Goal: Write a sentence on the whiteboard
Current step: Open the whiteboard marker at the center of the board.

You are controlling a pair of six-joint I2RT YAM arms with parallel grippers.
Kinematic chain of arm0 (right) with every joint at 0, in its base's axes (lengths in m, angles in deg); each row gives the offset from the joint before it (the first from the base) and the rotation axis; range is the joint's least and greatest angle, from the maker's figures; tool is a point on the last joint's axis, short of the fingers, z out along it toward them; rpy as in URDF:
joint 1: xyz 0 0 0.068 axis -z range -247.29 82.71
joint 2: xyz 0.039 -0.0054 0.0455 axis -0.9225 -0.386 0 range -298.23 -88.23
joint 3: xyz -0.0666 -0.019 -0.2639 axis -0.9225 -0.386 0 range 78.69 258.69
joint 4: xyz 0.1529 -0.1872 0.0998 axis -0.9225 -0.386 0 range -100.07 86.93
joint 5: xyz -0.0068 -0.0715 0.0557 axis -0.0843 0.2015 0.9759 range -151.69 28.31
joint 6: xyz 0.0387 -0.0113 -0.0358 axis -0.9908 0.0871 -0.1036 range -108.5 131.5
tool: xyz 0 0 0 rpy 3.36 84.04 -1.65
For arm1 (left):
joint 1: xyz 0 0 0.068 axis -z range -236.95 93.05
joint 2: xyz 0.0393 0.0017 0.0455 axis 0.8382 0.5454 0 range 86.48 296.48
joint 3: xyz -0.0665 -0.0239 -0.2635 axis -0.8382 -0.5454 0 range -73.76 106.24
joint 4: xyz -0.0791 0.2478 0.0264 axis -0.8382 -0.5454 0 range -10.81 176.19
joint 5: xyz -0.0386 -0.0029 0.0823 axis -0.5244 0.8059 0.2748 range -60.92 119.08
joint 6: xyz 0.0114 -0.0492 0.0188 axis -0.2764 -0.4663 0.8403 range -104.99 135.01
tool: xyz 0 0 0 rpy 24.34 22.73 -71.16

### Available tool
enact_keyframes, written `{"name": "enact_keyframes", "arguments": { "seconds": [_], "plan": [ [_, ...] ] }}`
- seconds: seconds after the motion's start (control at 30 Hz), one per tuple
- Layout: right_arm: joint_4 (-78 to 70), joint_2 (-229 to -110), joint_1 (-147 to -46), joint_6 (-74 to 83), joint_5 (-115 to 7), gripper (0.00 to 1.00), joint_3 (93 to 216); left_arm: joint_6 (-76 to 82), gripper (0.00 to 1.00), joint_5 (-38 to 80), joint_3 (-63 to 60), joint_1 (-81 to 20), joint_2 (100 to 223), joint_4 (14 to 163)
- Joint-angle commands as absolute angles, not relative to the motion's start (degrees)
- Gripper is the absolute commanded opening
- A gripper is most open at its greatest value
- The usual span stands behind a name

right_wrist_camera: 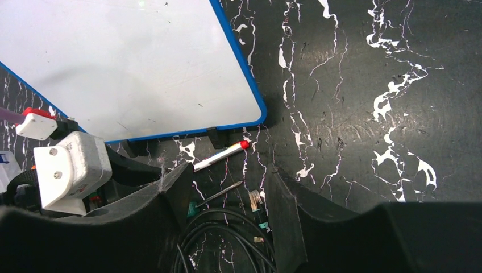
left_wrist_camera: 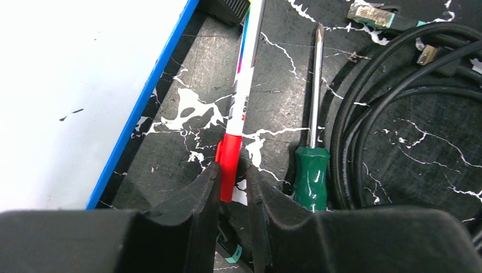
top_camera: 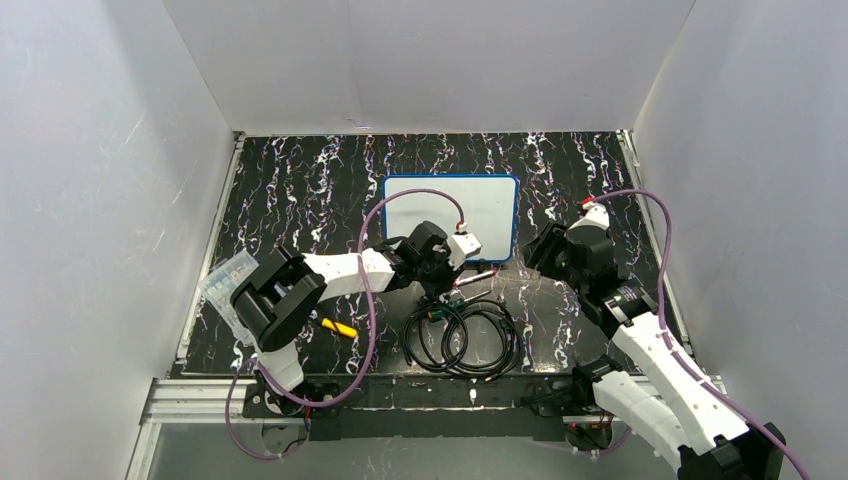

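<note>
The left tool (left_wrist_camera: 233,170) straddles the marker (left_wrist_camera: 243,85) at its red end, grip uncertain; a screwdriver (left_wrist_camera: 311,176) and coiled cable (left_wrist_camera: 341,159) crowd just beside. The right tool (right_wrist_camera: 228,173) stands apart, empty.

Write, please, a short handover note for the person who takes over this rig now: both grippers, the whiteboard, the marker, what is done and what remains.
Left gripper: low over the table, jaws on either side of the marker's red end, almost closed; a firm grip cannot be confirmed.
Right gripper: open, empty, hovering beside the whiteboard's near right corner.
Things: the marker lies on the table along the whiteboard's near edge, with a screwdriver and a coiled cable beside it.
Done: nothing written; the whiteboard is blank.
Left: secure the marker, lift it, write the sentence.
</note>
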State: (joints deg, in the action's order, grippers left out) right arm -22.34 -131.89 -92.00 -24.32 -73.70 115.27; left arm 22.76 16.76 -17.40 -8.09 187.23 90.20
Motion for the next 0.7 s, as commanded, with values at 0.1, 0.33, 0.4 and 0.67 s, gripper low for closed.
{"name": "enact_keyframes", "arguments": {
  "seconds": [0.1,0.33,0.4,0.67],
  "plan": [
    [-20.74,-132.37,-91.64,-24.69,-73.23,0.59,115.87,24.99,0.18,20.20,-15.74,-7.64,188.33,88.52],
    [-20.48,-132.30,-91.64,-25.03,-73.19,0.59,115.78,26.21,0.18,24.13,-15.26,-6.26,190.41,87.26],
    [-20.47,-132.26,-91.64,-24.98,-73.36,0.59,115.70,26.81,0.19,24.61,-15.32,-5.83,190.43,87.22],
    [-20.63,-131.69,-91.64,-25.37,-73.46,0.60,115.43,28.86,0.21,27.35,-16.03,-4.05,191.32,86.54]
  ]
}}
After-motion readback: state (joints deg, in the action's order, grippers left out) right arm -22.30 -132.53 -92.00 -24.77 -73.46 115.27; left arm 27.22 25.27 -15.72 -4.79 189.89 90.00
